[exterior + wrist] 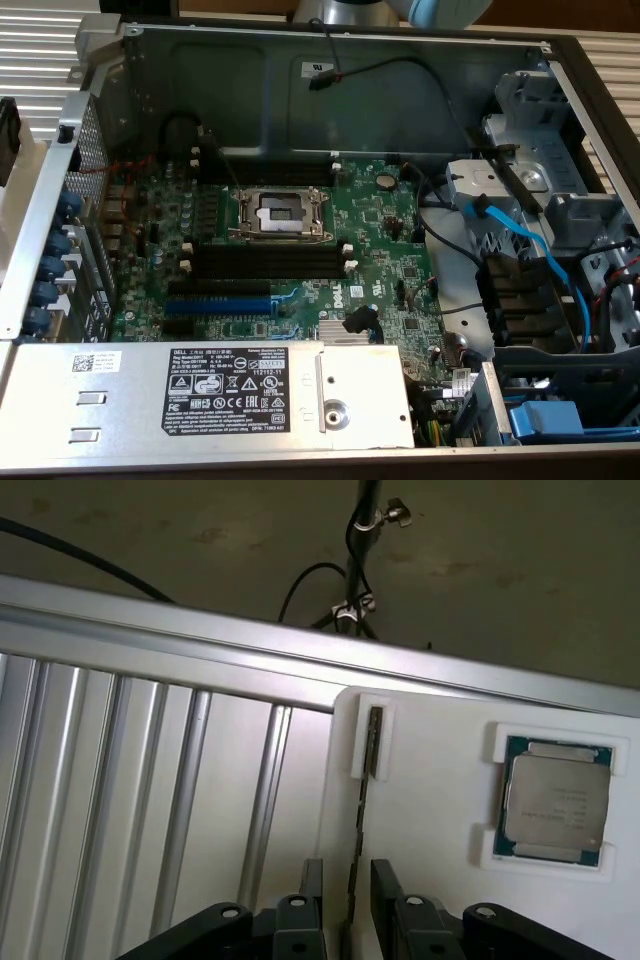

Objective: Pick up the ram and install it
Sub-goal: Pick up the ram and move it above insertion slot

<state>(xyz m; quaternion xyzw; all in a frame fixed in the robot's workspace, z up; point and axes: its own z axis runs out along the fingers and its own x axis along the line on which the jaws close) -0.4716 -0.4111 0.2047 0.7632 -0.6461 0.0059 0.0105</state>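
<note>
The ram [372,742] is a long, thin dark stick standing on edge in a slot of a white holder [430,810], seen in the wrist view. My gripper [348,885] straddles the near end of the stick, with one black finger on each side. A narrow gap shows between each finger [312,880] and the stick, so the gripper is open and not gripping. In the exterior view, the motherboard [380,250] lies inside the open computer case, with its empty black memory slots [265,262] below the processor socket [280,212].
A processor chip [555,802] sits in its own recess of the white holder. A ribbed aluminium surface [140,810] and rail lie beside the holder. The case holds a blue slot [215,300], a power supply [230,395], blue cables [530,250] and drive bays at the exterior view's right.
</note>
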